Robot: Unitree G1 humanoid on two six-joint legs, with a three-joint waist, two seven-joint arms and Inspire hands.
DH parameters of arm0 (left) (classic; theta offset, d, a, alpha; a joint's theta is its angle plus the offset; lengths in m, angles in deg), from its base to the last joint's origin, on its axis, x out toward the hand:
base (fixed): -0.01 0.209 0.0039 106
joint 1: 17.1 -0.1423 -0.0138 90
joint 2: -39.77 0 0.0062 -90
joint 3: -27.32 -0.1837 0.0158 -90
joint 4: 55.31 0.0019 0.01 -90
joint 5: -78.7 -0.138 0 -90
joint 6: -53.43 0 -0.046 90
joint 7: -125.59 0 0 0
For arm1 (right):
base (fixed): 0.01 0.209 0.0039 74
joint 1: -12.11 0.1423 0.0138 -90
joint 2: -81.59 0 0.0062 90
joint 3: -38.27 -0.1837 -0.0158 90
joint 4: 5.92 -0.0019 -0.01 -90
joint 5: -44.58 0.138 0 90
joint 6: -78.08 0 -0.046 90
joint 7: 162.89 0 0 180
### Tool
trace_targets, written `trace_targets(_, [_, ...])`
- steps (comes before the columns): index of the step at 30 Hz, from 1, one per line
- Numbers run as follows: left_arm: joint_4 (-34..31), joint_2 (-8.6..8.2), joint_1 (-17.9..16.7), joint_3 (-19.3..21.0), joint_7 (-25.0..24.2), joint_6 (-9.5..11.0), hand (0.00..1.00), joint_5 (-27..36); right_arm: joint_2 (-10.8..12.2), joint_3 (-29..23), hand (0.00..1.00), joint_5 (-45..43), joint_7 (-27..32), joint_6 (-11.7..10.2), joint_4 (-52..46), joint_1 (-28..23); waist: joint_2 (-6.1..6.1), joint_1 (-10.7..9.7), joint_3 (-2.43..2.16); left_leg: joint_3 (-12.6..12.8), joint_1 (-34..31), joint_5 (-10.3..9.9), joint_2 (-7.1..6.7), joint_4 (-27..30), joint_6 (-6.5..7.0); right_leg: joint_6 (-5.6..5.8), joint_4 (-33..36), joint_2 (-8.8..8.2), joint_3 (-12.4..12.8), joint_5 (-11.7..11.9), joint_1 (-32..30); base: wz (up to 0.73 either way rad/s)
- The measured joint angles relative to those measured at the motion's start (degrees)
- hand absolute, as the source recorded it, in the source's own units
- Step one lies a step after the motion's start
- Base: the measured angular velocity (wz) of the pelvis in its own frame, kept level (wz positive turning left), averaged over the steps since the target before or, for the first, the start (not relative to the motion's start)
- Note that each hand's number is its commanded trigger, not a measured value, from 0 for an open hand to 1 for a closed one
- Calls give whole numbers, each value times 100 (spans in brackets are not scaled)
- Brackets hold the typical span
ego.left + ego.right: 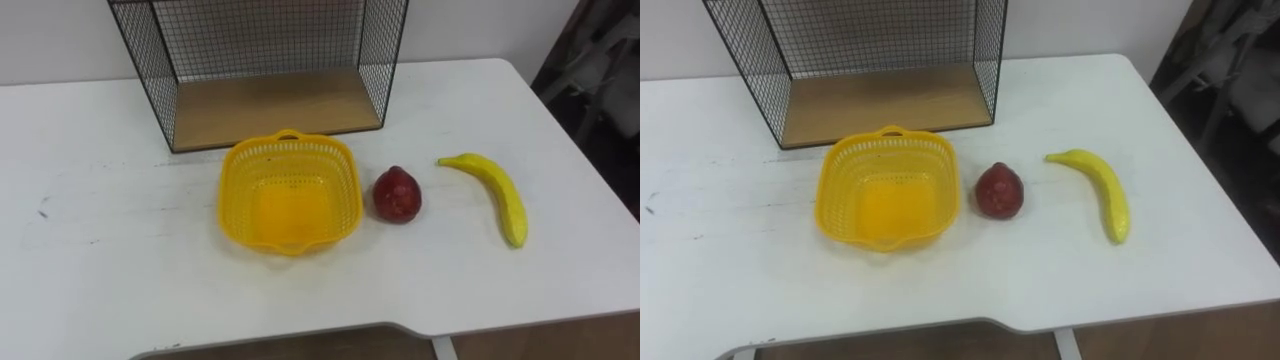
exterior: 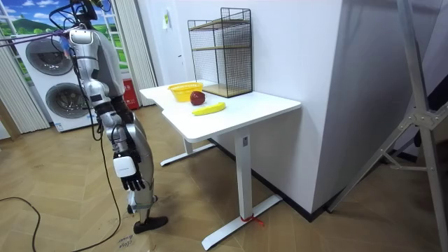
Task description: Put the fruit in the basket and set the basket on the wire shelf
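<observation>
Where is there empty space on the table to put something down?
Biggest bare patch: the table left of the basket, out to the left edge. The front strip along the near edge is free too, and so is the wooden floor of the wire shelf. Crowded: the middle, where the red fruit sits close beside the basket, banana further right.

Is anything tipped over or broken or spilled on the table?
No, nothing stands out. The yellow basket sits upright and empty in front of the wire shelf, with the red fruit beside it and the banana farther right, both whole. The white table has just a few faint dark scuffs near its left side.
</observation>
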Motion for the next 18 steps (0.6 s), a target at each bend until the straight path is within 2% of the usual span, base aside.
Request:
trace_targets(2, [3, -1, -2, 48, 5, 43, 0, -2, 0, -75, 0, 256, 65, -97, 7, -1, 6, -7, 2, 3, 2, 0, 0, -3, 0, 0, -10, 2, -2, 7, -2, 0])
trace_targets(7, [0, 1, -22, 216, 14, 143, 0, 12, -5, -472, 0, 1551, 272, -249, 6, -3, 12, -20, 1, 5, 9, 0, -5, -16, 0, 0, -11, 1, -11, 6, -1, 0])
trace_targets(11, [-1, 12, -91, 339, 103, 299, 0, 58, -48, -1176, 0, 2648, 686, -399, -78, 111, -18, -173, -16, 10, 27, 1, -5, -20, 0, 0, 1, 0, 6, 5, 29, 0])
trace_targets(13, [-22, 18, -78, 452, 108, 333, 0, 59, -79, -1484, 0, 3200, 886, -451, -132, 153, -6, -219, -4, -10, 26, 1, -6, -3, 0, 0, -1, 1, 8, 5, 30, 0])
trace_targets(14, [-68, 26, -93, 483, 108, 388, 0, 53, -84, -1748, 0, 3448, 1028, -453, -316, 139, -41, -260, -19, -12, 23, 1, -8, -5, 0, 2, 8, -3, 5, 3, 26, 0])
trace_targets(15, [-101, 25, -126, 571, 108, 439, 0, 44, -97, -1979, 0, 3627, 1159, -473, -524, 139, -23, -307, -9, -14, 24, 1, -15, -9, 1, 8, 16, -7, 8, -1, 23, 0])
trace_targets(18, [-116, 53, -144, 640, 143, 487, 0, 32, -151, -2203, 0, 3727, 1593, -654, -1079, 172, -56, -314, -17, 3, 1, 1, -50, 3, 2, 10, 186, -29, 62, -54, -99, -11])
